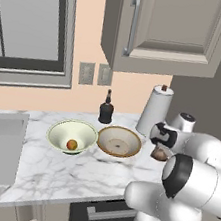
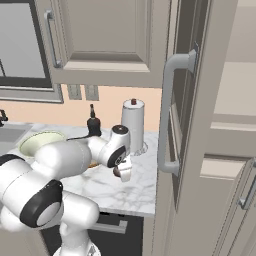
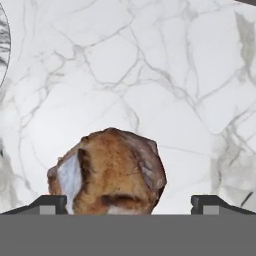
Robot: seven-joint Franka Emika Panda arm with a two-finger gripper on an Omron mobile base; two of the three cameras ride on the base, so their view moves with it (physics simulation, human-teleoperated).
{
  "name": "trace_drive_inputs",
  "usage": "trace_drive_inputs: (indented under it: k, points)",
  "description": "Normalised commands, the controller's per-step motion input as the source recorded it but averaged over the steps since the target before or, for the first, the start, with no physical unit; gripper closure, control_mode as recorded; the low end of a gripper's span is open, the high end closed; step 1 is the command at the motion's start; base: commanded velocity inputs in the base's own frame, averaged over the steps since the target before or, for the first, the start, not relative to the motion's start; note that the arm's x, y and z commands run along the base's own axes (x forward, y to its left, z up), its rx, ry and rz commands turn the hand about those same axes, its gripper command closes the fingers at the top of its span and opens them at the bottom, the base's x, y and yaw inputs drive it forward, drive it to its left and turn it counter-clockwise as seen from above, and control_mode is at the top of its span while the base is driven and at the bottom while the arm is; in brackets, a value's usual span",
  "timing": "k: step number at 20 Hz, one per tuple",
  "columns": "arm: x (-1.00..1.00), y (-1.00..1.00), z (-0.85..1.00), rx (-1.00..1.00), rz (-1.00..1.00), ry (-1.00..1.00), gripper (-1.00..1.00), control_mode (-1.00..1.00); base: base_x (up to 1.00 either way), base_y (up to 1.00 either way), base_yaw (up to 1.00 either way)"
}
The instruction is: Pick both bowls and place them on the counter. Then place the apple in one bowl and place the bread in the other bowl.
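A: Item nearest: bread point(image 3: 109, 172); lumpy brown roll on the counter point(image 3: 150, 75), between the spread tips of the gripper point(image 3: 129, 204); nothing held.

B: Handling?

A: Likely light, crusty, slightly yielding; grasp across its middle; destination the tan bowl point(image 1: 119, 142); apple point(image 1: 71, 145) already lies in the pale bowl point(image 1: 72, 136).

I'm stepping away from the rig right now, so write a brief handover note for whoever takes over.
Gripper: open, fingers either side of the bread, not closed on it.
Both bowls are on the counter: cream-green bowl and tan bowl, side by side.
Done: bowls placed; apple sits in the cream-green bowl.
Left: grip the bread, which is on the counter to the right of the tan bowl, and put it in the tan bowl.
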Motion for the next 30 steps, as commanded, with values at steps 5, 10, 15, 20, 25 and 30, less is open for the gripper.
trace_drive_inputs:
  k: [5,10,15,20,25,30]
  points:
    - [-0.04,0.0,0.14,0.04,0.0,0.0,-1.0,-1.0,0.0,0.0,0.0]
    - [-0.01,0.03,0.1,0.0,0.0,0.0,-1.0,-1.0,0.0,0.0,0.0]
    - [0.03,0.07,-0.11,0.0,0.0,0.02,-1.0,-1.0,0.0,0.0,0.0]
    - [0.0,0.0,-0.22,0.0,0.0,0.03,-1.0,-1.0,0.0,0.0,0.0]
    - [0.0,-0.01,-0.2,0.01,0.0,0.02,-1.0,-1.0,0.0,0.0,0.0]
    - [0.03,-0.02,-0.23,0.01,0.0,0.0,-1.0,-1.0,0.0,0.0,0.0]
